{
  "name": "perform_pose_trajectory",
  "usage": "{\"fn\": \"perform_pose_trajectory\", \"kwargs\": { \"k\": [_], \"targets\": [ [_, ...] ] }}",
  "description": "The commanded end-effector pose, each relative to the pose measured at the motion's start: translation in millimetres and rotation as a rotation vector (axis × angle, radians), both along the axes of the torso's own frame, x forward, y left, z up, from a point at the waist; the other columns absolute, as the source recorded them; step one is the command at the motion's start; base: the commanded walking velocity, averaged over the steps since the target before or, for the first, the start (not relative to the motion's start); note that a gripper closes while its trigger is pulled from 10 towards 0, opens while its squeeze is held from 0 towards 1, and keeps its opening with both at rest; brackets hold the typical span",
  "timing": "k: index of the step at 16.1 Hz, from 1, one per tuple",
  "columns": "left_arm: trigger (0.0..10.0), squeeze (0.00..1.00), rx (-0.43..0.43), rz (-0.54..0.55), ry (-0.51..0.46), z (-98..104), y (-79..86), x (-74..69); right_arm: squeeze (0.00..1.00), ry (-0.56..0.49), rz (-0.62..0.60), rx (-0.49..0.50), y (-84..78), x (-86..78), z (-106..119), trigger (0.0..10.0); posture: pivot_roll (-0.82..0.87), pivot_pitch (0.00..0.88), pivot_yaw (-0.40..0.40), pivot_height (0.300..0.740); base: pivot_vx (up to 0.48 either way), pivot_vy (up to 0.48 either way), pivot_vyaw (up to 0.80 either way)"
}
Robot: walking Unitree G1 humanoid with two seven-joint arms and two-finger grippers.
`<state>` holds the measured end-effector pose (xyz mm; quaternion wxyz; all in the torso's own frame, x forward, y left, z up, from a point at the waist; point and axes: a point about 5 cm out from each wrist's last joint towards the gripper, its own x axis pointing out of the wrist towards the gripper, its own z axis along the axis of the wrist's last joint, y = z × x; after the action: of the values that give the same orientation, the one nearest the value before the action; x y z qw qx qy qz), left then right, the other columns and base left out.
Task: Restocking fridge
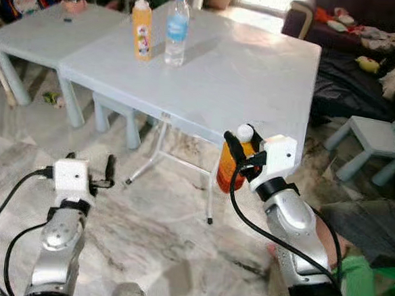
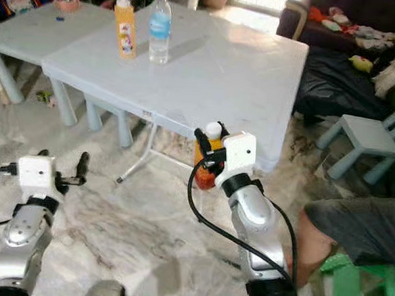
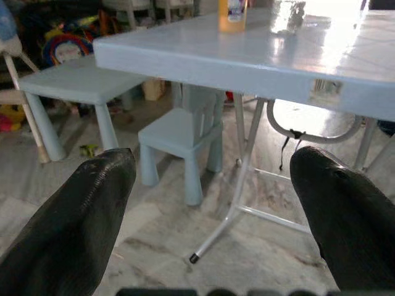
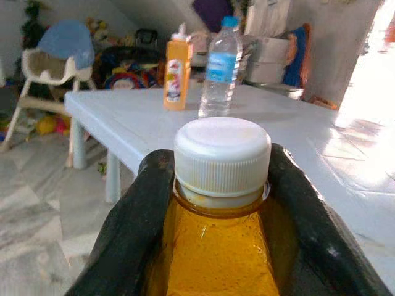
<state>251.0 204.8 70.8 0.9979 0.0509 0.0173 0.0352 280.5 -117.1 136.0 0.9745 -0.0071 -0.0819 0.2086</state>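
here, the right gripper (image 1: 241,154) clasps an orange juice bottle (image 1: 229,165) just below its white cap (image 4: 222,155), one black finger pressed to each side of the neck. the bottle hangs upright in that grip, just in front of the near edge of the pale blue table (image 1: 250,77) and held higher, with the cap and neck well above the tabletop. beyond the gripper, well apart from it at the far side of the table, stand a second orange bottle (image 1: 142,29) with a printed label and a clear water bottle (image 1: 177,29) with a blue cap, the two just beside each other. the left gripper (image 1: 104,174) is held at about tabletop height over the marble floor (image 1: 145,219), well apart from the right gripper, its fingers (image 3: 74,228) spread wide with nothing between them. ahead of it, under the table, stands a small blue stool (image 3: 182,139) beside the table's white metal legs (image 1: 155,157). a lower blue table (image 1: 46,32) adjoins the main one on the far side of the left gripper. out past the right gripper sit a small blue chair (image 1: 381,144) and a dark sofa (image 1: 354,37) strewn with clothes and toys. close behind the right arm is part of a person (image 1: 368,231) in dark grey clothing, next to something bright green (image 1: 371,289).
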Motion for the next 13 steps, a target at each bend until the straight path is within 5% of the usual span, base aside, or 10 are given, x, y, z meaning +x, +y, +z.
{"fn": "perform_pose_trajectory", "kwargs": {
  "k": [1, 13],
  "targets": [
    [10.0, 0.00, 0.007, 0.022, -0.016, 1, -1.3, -2.9, 0.00, -0.041, 0.006, -0.006, -1.7, 1.2, 7, 10.0, 0.15, 0.017, -0.112, 0.740, 0.000, 0.000, 0.80],
    [10.0, 0.00, 0.018, 0.082, -0.040, 2, -11.0, -14.5, 0.00, -0.027, 0.119, -0.005, 9.9, 10.3, 10, 10.0, 0.20, 0.055, -0.211, 0.740, 0.000, 0.000, 0.80]
  ]
}}
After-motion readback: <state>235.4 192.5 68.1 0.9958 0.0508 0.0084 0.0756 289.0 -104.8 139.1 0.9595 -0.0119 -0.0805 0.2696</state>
